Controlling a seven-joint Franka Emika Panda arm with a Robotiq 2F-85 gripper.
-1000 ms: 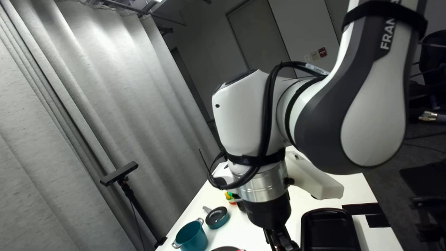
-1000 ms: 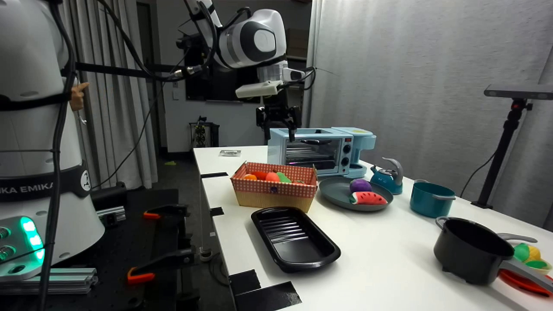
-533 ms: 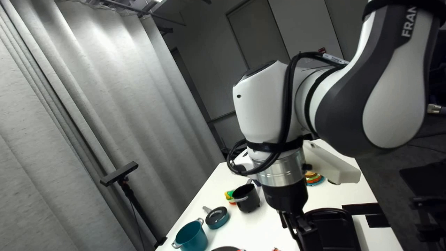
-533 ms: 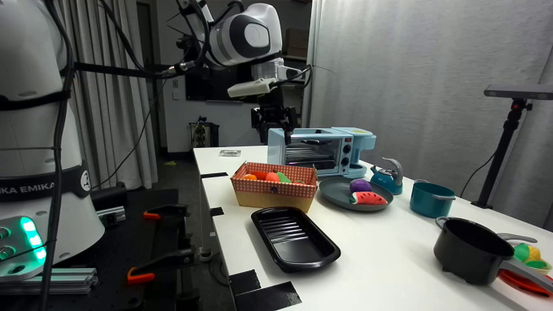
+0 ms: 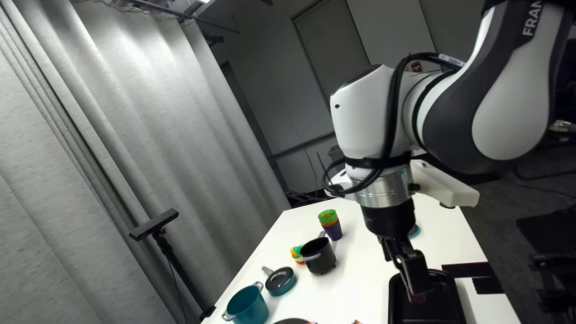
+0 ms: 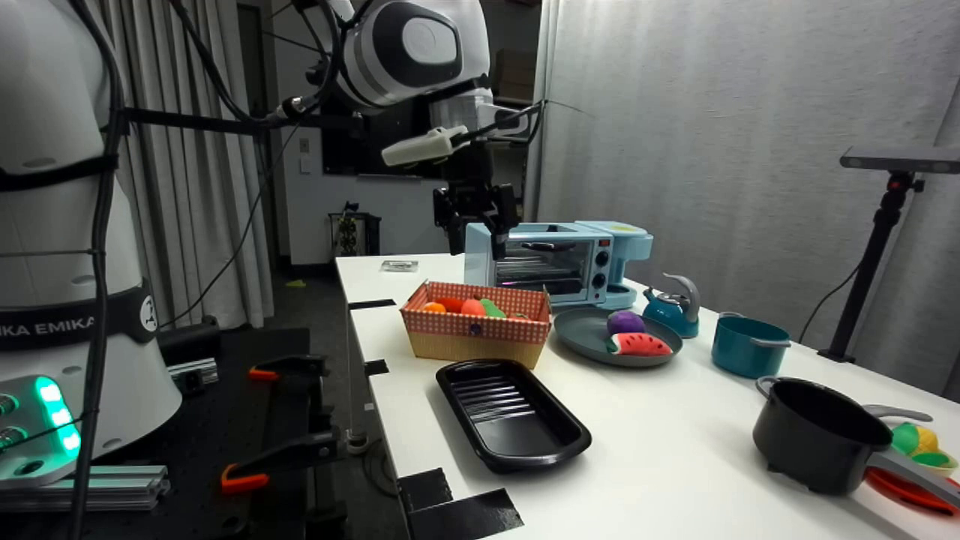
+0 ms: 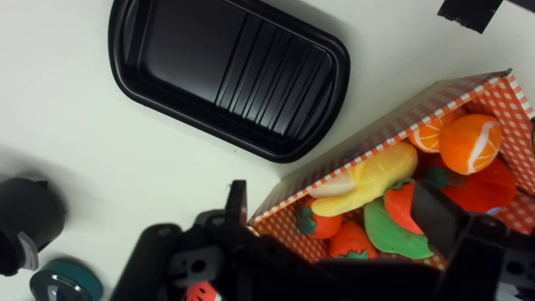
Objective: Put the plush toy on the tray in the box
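Note:
The black tray (image 6: 517, 416) lies on the white table with nothing on it; it also shows in the wrist view (image 7: 234, 62) and an exterior view (image 5: 445, 288). The red-checked box (image 6: 476, 330) stands beside it and holds several soft toys, also in the wrist view (image 7: 388, 121). Red-orange lumps in it include one with a green top (image 7: 353, 240), one under the banana toy (image 7: 326, 223) and one beside my right finger (image 7: 401, 205); which is the plush toy I cannot tell. My gripper (image 7: 336, 200) is open and empty above the box, also in both exterior views (image 6: 478, 246) (image 5: 418, 288).
A light blue toaster oven (image 6: 555, 262) stands behind the box. A grey plate (image 6: 581, 337) with a watermelon toy (image 6: 641, 345) and a purple toy (image 6: 625, 322) is beside it. A teal kettle (image 6: 671, 311), teal pot (image 6: 750, 349) and black pot (image 6: 817, 442) stand farther along.
The arm has moved toward the tray side, rightward in an exterior view, with its gripper open throughout. The tray, box and toys in the box look unchanged.

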